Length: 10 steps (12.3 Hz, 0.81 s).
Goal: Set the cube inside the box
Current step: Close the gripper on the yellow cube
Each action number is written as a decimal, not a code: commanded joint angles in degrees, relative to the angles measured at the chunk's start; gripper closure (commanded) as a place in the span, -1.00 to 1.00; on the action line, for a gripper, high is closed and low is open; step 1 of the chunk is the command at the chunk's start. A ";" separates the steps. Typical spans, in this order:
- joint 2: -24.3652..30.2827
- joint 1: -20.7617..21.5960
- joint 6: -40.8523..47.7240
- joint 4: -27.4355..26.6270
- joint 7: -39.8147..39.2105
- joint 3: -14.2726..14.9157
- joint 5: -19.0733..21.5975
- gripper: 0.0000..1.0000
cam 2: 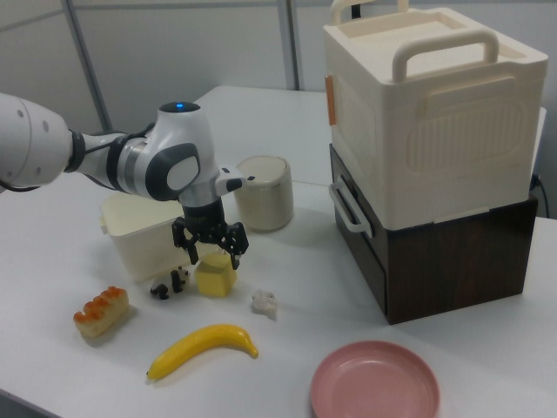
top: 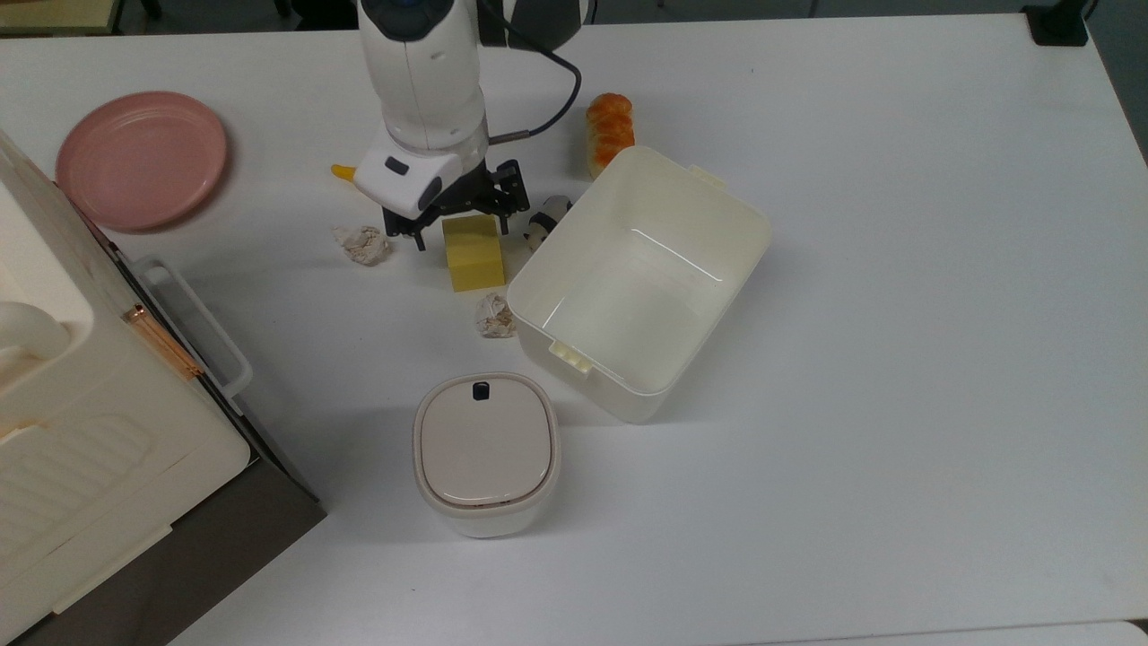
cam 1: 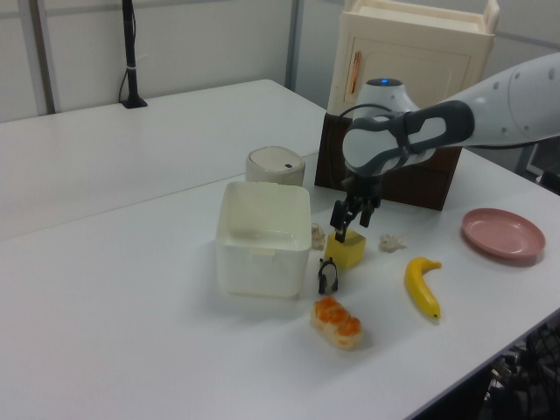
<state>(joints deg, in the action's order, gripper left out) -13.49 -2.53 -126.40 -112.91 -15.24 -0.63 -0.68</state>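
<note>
Pink plate [top: 142,159] is sitting at the top view's left edge of the desk [top: 897,359]. Moving right, you're seeing the hand [top: 459,222] straddling the far end of the cube [top: 473,253], fingers spread apart, not clamped on it. Cube is resting on the desk, just beside the box [top: 639,280], which is standing empty. Lidded bin [top: 486,453] is sitting below them.

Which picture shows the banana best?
The right view: the whole banana lies in front with nothing over it. The left view shows it whole too, but farther off. In the top view the arm hides all but its yellow tip.
</note>
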 commanded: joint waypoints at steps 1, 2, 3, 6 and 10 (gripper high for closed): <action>-1.89 1.65 -3.23 0.06 3.19 0.45 -1.34 -1.00; -1.98 1.74 -3.32 0.06 3.89 0.37 -2.47 -0.91; -2.06 1.74 -3.41 0.06 4.08 0.45 -3.53 -0.57; -2.15 1.65 -3.50 0.14 4.17 0.37 -4.24 0.50; -1.63 1.56 -3.41 1.63 5.83 0.45 -3.81 0.50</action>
<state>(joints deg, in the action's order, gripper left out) -15.79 -1.58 -129.06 -112.46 -11.80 -0.67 -3.79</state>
